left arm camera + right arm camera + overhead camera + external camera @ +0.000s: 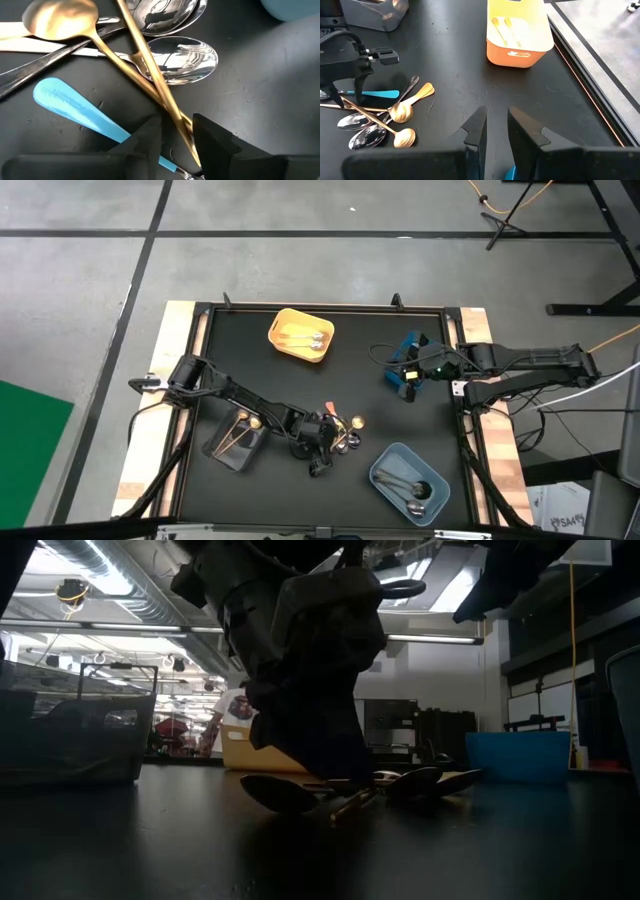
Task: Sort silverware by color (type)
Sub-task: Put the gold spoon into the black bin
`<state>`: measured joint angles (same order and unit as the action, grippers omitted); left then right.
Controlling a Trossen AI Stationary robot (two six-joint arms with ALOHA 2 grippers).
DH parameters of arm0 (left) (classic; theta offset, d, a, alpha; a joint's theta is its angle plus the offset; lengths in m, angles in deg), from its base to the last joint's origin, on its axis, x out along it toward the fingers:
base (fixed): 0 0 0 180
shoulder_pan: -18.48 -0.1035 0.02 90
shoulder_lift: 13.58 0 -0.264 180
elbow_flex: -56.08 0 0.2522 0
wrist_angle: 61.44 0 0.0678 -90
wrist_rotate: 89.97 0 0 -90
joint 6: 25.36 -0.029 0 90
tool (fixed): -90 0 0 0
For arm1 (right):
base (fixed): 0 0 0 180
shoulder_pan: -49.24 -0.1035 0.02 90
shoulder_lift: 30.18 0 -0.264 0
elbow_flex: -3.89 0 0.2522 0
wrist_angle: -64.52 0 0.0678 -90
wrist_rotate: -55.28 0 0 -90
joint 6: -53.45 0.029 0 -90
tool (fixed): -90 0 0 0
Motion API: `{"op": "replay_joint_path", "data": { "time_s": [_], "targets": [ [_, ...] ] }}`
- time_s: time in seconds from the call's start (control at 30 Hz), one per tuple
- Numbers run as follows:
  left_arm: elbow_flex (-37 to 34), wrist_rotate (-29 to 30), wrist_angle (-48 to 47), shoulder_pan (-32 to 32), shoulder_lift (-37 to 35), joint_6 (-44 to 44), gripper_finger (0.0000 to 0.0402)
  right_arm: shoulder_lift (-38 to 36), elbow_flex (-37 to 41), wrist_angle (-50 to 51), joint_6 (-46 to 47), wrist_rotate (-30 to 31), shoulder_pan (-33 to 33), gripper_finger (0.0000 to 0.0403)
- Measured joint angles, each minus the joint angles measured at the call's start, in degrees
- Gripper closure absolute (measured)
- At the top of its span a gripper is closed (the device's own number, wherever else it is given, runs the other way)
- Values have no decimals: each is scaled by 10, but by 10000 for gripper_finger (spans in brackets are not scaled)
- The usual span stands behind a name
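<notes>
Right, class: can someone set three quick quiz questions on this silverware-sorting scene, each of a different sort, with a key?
1. True or false: the right gripper holds nothing.
2. Which handle runs between the left gripper and its open fingers? A light-blue; B gold; C silver.
3. What colour are the spoons lying in the yellow bin?

Key: 1 true. 2 B, the gold handle. 3 yellow handles, silver heads.
</notes>
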<state>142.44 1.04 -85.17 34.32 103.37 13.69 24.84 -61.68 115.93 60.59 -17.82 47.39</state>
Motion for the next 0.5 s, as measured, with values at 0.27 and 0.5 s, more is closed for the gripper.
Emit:
{"op": "replay_joint_path", "data": {
  "time_s": [0.27,0.5],
  "targets": [
    [0,0,0,0,0,0,333,0,0,0,0,0,0,336],
    [0,1,0,-1,0,0,363,0,0,0,0,0,0,336]
  ]
}}
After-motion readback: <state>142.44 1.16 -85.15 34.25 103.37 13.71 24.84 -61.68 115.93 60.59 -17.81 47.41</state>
